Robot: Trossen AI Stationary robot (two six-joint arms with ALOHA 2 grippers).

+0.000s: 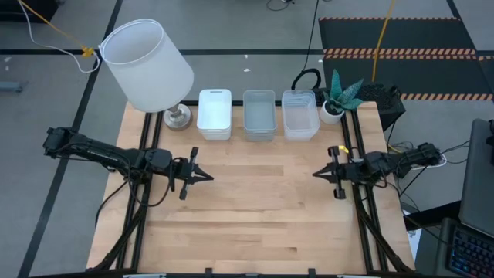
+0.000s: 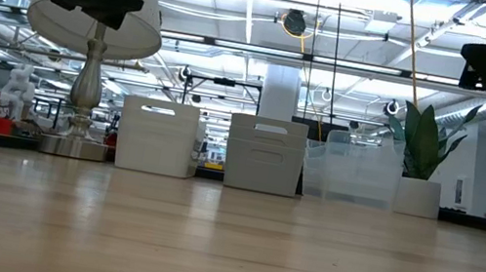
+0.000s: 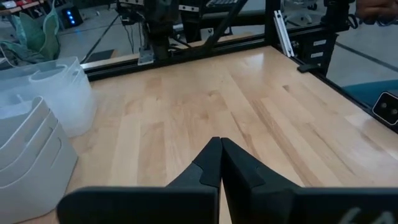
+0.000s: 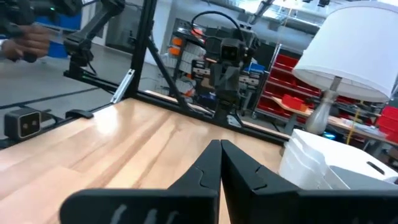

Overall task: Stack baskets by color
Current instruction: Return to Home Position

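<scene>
Three stacks of baskets stand in a row on the table at its far edge: white (image 1: 214, 113), grey (image 1: 259, 114) and clear (image 1: 299, 113). The low view shows them side by side, white (image 2: 158, 137), grey (image 2: 266, 155), clear (image 2: 351, 174). My left gripper (image 1: 210, 177) hovers shut over the table's left side, pointing right, its fingertips (image 3: 221, 144) together. My right gripper (image 1: 315, 174) hovers shut over the right side, pointing left, fingertips (image 4: 220, 146) together. Neither holds anything.
A lamp with a big white shade (image 1: 147, 66) and metal foot (image 1: 177, 116) stands at the far left corner. A potted plant (image 1: 340, 96) stands at the far right corner. Bare wooden tabletop (image 1: 255, 208) lies between and in front of the grippers.
</scene>
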